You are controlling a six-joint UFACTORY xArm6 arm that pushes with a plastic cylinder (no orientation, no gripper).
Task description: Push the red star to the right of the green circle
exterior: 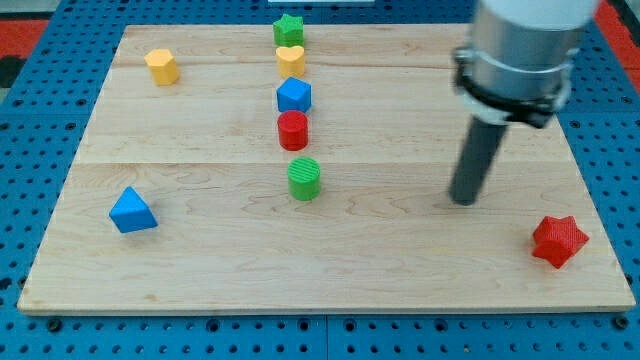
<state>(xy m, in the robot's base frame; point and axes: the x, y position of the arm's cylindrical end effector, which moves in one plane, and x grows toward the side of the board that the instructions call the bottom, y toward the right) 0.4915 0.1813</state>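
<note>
The red star [558, 241] lies near the board's bottom right corner. The green circle [304, 178] stands near the middle of the board, far to the star's left. My tip [463, 200] rests on the board between them, above and to the left of the star, apart from it by some way. It touches no block.
A column of blocks runs up from the green circle: a red cylinder [293, 130], a blue block [294, 96], a yellow heart [291, 61] and a green star [288, 29]. A yellow block [161, 66] sits top left, a blue triangle [131, 211] bottom left. The wooden board [200, 270] lies on blue pegboard.
</note>
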